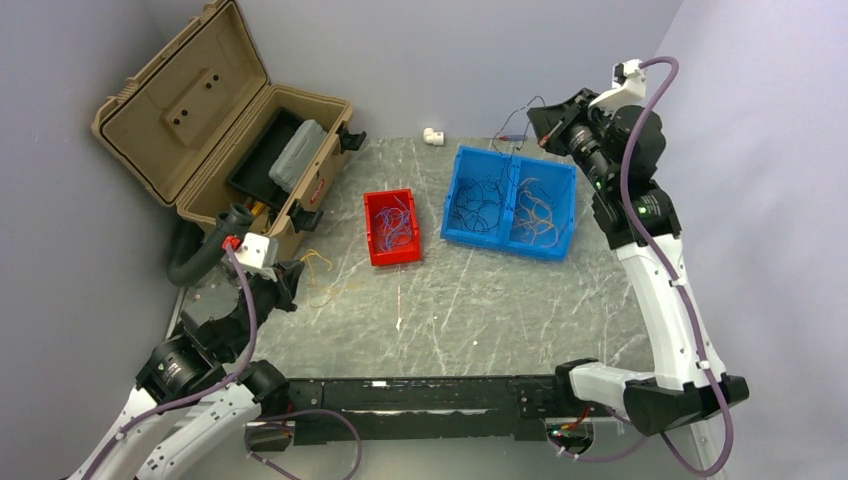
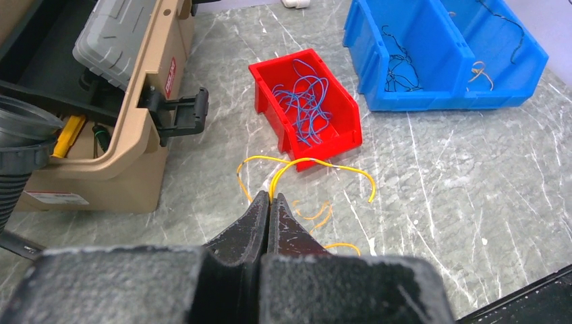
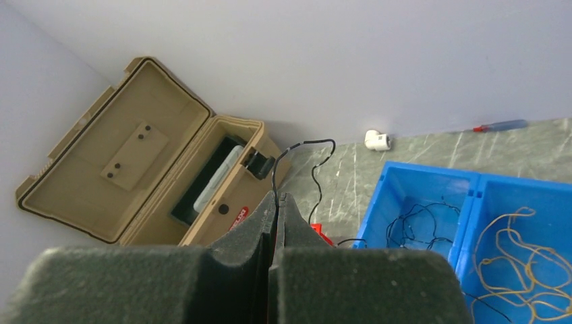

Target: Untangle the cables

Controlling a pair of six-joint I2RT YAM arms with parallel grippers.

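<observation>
White arms (image 1: pixel 658 295), black joints (image 1: pixel 640 140), seemingly purple hoses (image 1: pixel 662 62).

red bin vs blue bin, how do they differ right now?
The red bin is smaller than the blue bin. Red bin has one compartment; blue bin has two. Red bin holds blue wires; blue bin holds black wires in one half, tan wires in the other. Both are open-topped, upright on the table.

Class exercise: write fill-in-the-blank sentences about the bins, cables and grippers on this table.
The blue cables lie in the ____ bin.
The right gripper pinches the black cable; the yellow cable is pinched by the ____ one.
The blue bin has ____ compartments.
The lid of the tan toolbox stands ____.
Missing words: red, left, two, open.
</observation>
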